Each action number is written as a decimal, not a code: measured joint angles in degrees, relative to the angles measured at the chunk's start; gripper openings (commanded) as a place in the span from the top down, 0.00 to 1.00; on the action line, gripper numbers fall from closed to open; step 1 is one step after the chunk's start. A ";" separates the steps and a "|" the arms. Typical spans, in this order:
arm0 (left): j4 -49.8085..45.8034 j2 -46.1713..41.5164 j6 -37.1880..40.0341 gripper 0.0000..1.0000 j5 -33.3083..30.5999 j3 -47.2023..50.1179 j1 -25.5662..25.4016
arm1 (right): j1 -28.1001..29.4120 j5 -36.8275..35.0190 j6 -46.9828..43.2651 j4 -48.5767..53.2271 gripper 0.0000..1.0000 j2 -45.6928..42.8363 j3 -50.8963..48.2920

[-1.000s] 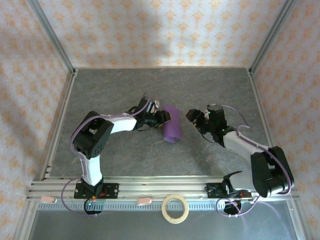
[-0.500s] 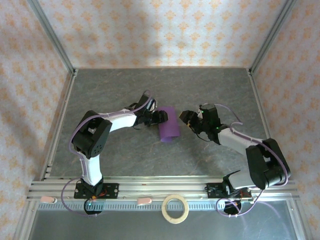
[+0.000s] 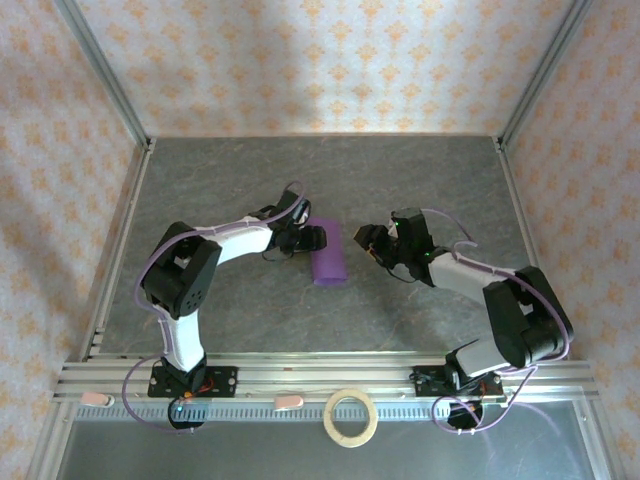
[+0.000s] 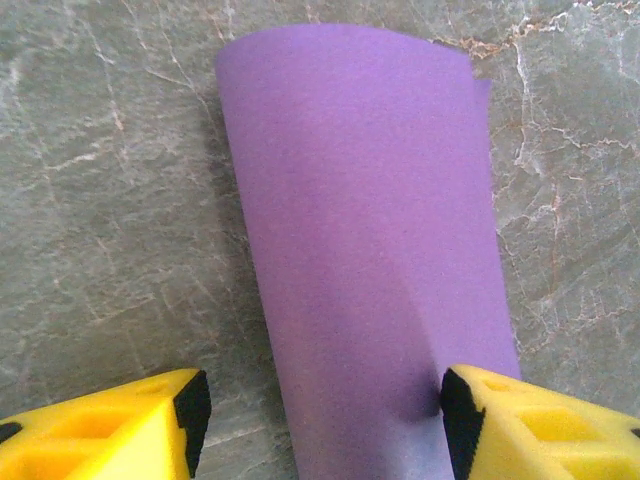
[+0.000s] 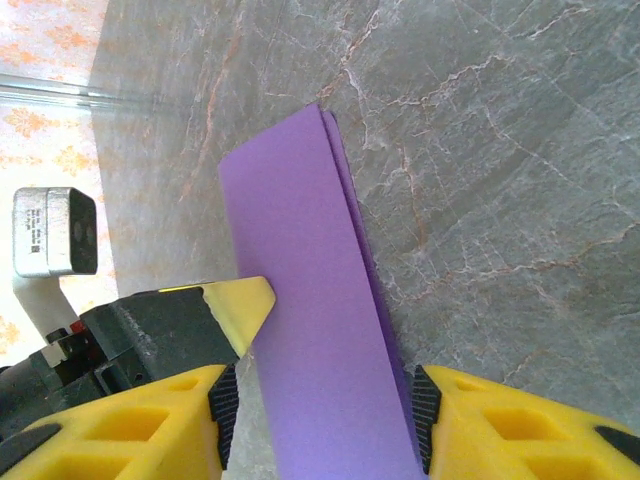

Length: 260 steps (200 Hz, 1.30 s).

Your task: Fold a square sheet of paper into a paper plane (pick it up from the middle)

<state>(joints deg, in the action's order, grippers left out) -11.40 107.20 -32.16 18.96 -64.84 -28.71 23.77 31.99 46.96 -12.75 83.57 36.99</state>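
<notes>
The grey table (image 3: 200, 190) is seen beneath both claws. The left gripper (image 3: 318, 238) is seen released, jaws wide: one fingertip (image 4: 500, 420) is touched by the purple sheet of paper (image 3: 330, 262), the other is parted from it. The right gripper (image 3: 366, 240) is set astride it as well; it is part open. The sheet, folded over, is laid between both claws.

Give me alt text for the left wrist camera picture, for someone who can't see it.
A purple sheet of paper, folded over into a band, lies on a grey marbled table. The left tool straddles its near end, one yellow finger touching it.
</notes>
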 measured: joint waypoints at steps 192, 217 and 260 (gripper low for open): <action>-4.44 1.81 5.64 0.35 -3.87 -1.95 -0.15 | 0.66 0.85 1.11 -1.90 0.54 3.39 0.00; -4.44 1.99 5.70 0.33 -4.09 -2.05 -0.15 | 0.70 0.85 1.33 -1.90 0.54 3.39 0.00; -4.85 2.45 5.73 0.31 -5.09 -2.62 -0.61 | 0.74 0.85 1.53 -1.90 0.54 3.39 0.00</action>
<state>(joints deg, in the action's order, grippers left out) -16.25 109.65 -26.44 13.87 -67.46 -29.32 24.51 32.84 48.49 -14.66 86.96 36.99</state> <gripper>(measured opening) 0.688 0.462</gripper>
